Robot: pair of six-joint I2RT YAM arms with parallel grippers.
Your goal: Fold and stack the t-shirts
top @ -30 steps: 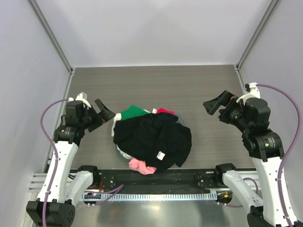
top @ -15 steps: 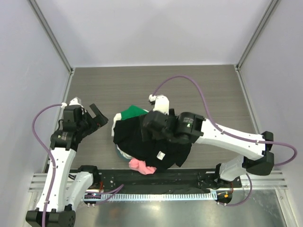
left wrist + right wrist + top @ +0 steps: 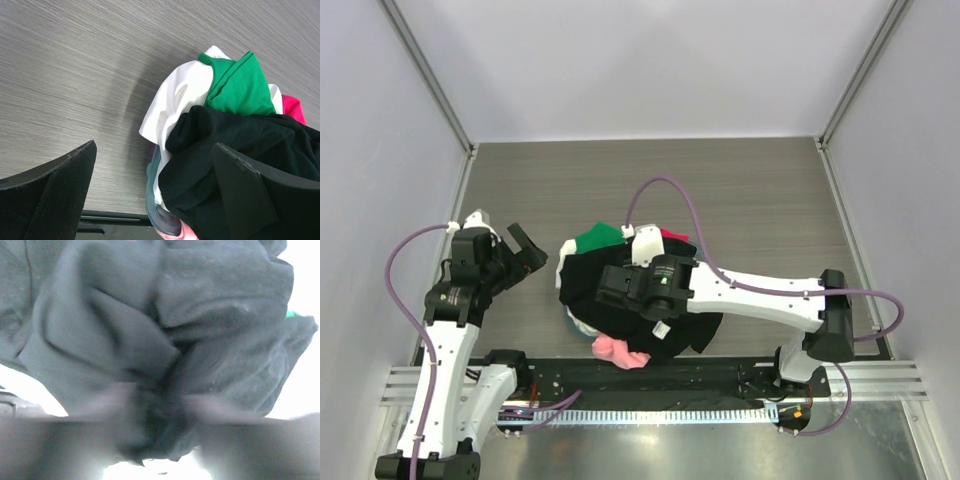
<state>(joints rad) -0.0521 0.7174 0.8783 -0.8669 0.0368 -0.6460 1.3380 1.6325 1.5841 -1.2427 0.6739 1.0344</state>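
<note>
The t-shirts lie in one heap mid-table: a large black one (image 3: 695,322) on top, with green (image 3: 600,238), red (image 3: 672,236) and pink (image 3: 617,351) ones poking out. My right gripper (image 3: 607,289) reaches across the heap, pressed into the black shirt's middle. In the right wrist view its blurred fingers pinch a fold of black cloth (image 3: 165,315) at the right gripper (image 3: 160,405). My left gripper (image 3: 525,258) hovers open just left of the heap. The left wrist view shows the left gripper (image 3: 154,147) empty, facing the white (image 3: 175,105), green (image 3: 235,87) and black (image 3: 235,145) shirts.
A teal-grey rim (image 3: 151,197) peeks out under the heap's near-left side. The black base rail (image 3: 720,372) runs along the table's near edge. Grey walls close in the left, right and far sides.
My right arm has swung from the far right over the heap, dropped onto the black shirt and closed its jaws on the cloth. The left gripper has shifted slightly, still open.
</note>
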